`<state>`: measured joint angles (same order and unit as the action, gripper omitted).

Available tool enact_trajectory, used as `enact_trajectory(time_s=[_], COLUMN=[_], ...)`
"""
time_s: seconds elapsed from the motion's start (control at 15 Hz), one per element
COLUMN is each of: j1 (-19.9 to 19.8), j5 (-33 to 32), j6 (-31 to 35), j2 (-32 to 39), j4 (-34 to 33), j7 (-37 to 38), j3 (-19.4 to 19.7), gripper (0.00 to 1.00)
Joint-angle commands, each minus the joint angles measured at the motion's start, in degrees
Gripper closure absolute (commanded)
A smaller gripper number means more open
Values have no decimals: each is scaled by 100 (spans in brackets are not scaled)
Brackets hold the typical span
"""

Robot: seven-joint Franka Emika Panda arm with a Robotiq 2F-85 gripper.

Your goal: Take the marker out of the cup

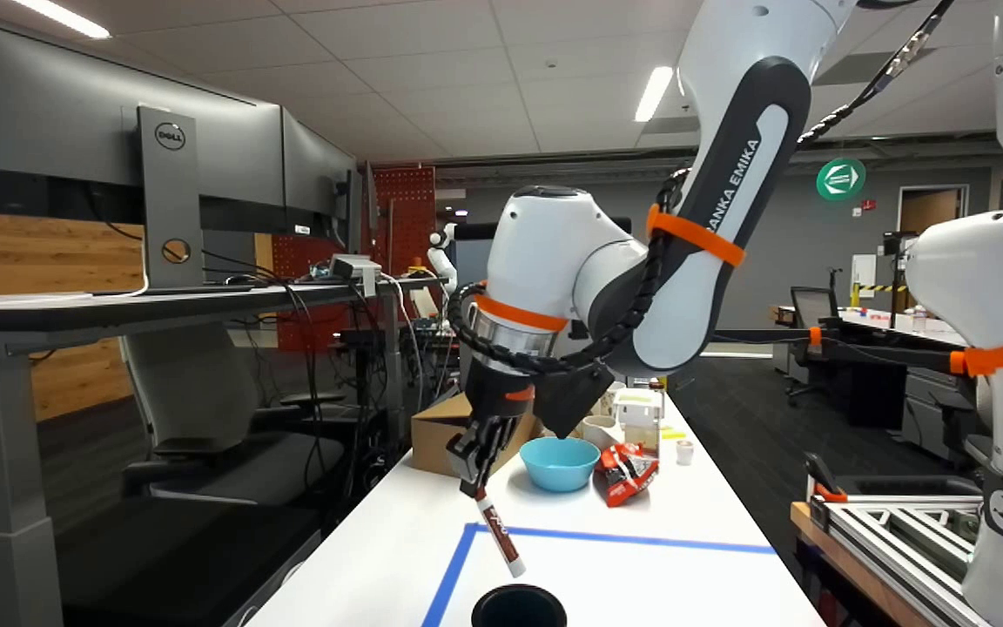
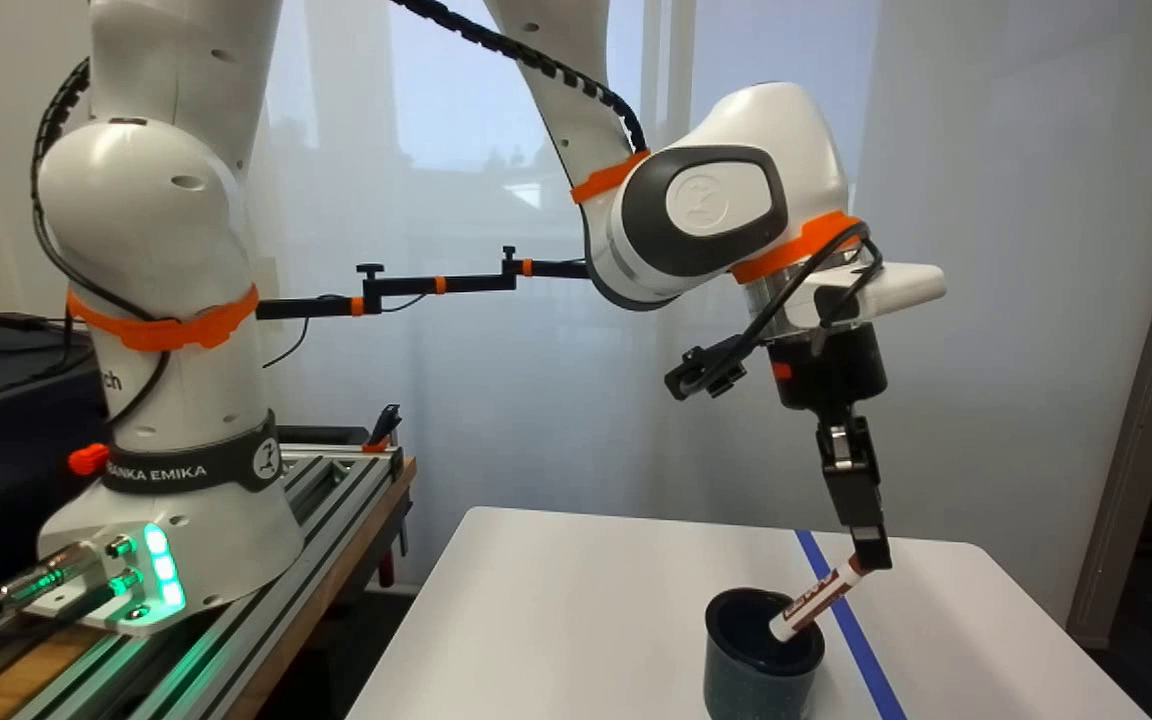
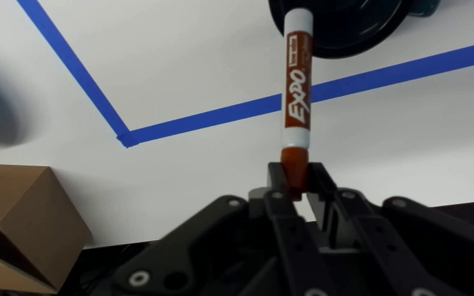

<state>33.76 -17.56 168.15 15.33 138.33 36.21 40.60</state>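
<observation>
The marker (image 3: 298,82) is white with a brown label and a brown-red cap. My gripper (image 3: 295,176) is shut on its cap end, and the marker sticks out tilted from the fingertips. The gripper also shows in both exterior views (image 1: 477,489) (image 2: 873,553). The cup (image 2: 761,680) is dark, round and upright on the table. In an exterior view the marker's white lower end (image 1: 515,568) shows a gap above the cup's rim (image 1: 519,592). In another exterior view the marker (image 2: 818,602) overlaps the cup's mouth. In the wrist view its far end overlaps the cup (image 3: 352,28).
Blue tape (image 3: 220,117) marks lines on the white table. A light-blue bowl (image 1: 559,463), a red packet (image 1: 625,475) and a cardboard box (image 1: 440,440) stand farther along it. The box also shows in the wrist view (image 3: 43,222), close to the table's edge. Mugs and containers (image 1: 638,418) stand behind.
</observation>
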Motion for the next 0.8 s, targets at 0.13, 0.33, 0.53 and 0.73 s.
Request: enact_trajectory(time_s=[0.13, 0.33, 0.53, 0.73], j1=[548, 572, 464, 286], j5=[-806, -924, -745, -494], j6=[-275, -251, -204, -100], j2=[-476, -443, -378, -221], j4=[349, 446, 545, 594], j7=[615, 684, 558, 402], j3=[1005, 1254, 1243, 1004], gripper=[95, 95, 95, 95])
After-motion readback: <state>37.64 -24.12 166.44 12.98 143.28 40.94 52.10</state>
